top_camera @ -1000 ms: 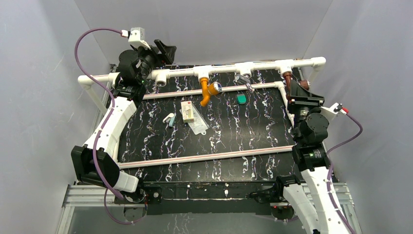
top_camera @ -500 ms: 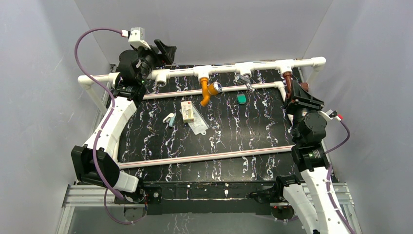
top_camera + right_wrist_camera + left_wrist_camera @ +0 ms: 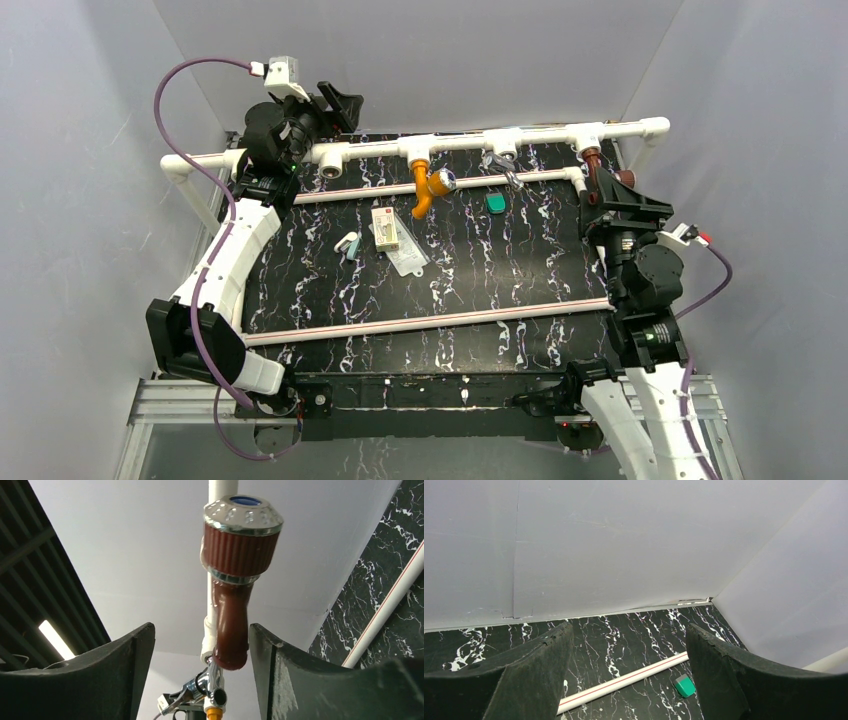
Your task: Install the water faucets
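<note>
The right gripper [image 3: 200,630] is wide open. The dark reddish-brown faucet [image 3: 231,590] sits in the gap between the two black fingers [image 3: 115,675], and neither finger presses on it. The curved lower end of the spout comes close to the finger on the right of the wrist view, and I cannot tell whether they touch. The round silver knob [image 3: 242,511] with its blue cap stands clear above the fingertips.

From above, this faucet [image 3: 596,172] hangs from a fitting near the right end of the white pipe [image 3: 460,143] that runs along the far edge of the table [image 3: 450,290]. The right gripper [image 3: 612,200] is right up against it on the near side.

The orange faucet [image 3: 426,186] hangs from another fitting further left on the same pipe, with no gripper near it. A chrome tap [image 3: 503,165] sits on the pipe between the two faucets, and a small green block [image 3: 496,203] lies on the table just below it.

The left gripper [image 3: 629,629] is also wide open and holds nothing. In the top view it [image 3: 338,103] is raised at the far left corner, above the left end of the pipe.
</note>
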